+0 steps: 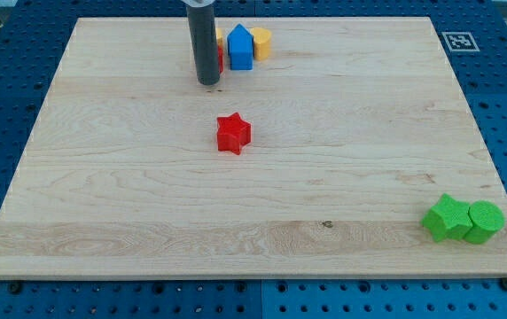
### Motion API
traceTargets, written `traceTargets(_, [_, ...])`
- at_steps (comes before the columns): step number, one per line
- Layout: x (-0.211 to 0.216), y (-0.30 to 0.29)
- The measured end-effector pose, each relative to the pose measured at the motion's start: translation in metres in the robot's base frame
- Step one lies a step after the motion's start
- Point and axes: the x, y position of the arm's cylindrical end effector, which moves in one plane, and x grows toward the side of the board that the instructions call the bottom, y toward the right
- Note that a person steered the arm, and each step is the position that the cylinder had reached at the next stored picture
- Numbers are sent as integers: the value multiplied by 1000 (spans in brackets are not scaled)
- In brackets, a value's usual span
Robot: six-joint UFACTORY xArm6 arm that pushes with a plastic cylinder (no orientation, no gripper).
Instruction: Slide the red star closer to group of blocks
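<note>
Task looks barely started, judging by the layout. The red star-shaped block [233,133] sits alone near the frame's centre, slightly up and left, on the pale wooden board [103,195]. It is well apart from the group at top centre: a blue house-shaped block [240,48], a yellow block [261,41] touching its right side, and a red block [220,58] at its left, mostly hidden behind the rod, shape unclear. A sliver of yellow shows above that red one; can't tell if it's a separate block.

Two more blocks at lower right, touching: a green star-like block [447,217] and a green round cylinder block [485,221]. Probably not the target group, being much farther away.

Arm pose: the dark straight rod [205,40] comes down vertically from the top edge. My tip [208,82] rests on the board just beside the group's left edge, above and left of the star, not touching it. No fingers here, just the rod, so there is no open or closed state.

Left to do: get my tip below the star, then push it upward.
</note>
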Motion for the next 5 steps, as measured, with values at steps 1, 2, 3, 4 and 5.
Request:
traceTargets(1, [-9, 0])
traceTargets(2, [-10, 2])
traceTargets(3, [4, 7])
traceTargets(4, [28, 9])
traceTargets(5, [43, 9])
